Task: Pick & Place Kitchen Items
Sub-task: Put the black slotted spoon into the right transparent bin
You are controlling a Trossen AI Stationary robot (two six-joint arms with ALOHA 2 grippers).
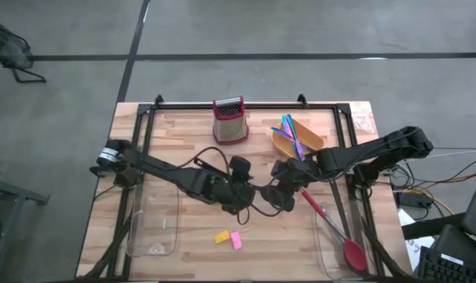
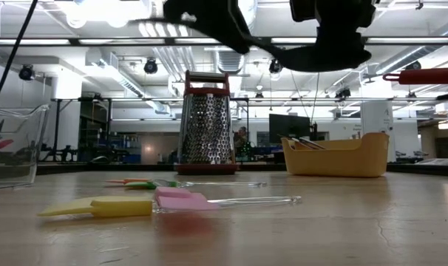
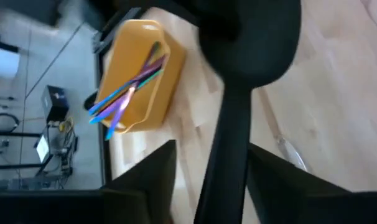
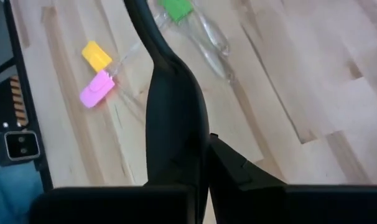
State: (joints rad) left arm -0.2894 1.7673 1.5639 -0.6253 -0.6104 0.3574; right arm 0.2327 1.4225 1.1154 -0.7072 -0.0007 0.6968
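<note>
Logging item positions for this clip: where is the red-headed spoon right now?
In the high view the red-headed spoon lies near the table's front right, its handle running up toward the right gripper, its head in the clear tray.

The bench is evenly lit from above by ceiling strip lights, whose glare is seen in the low view; shadows are soft, and the left wrist view is blurred.
</note>
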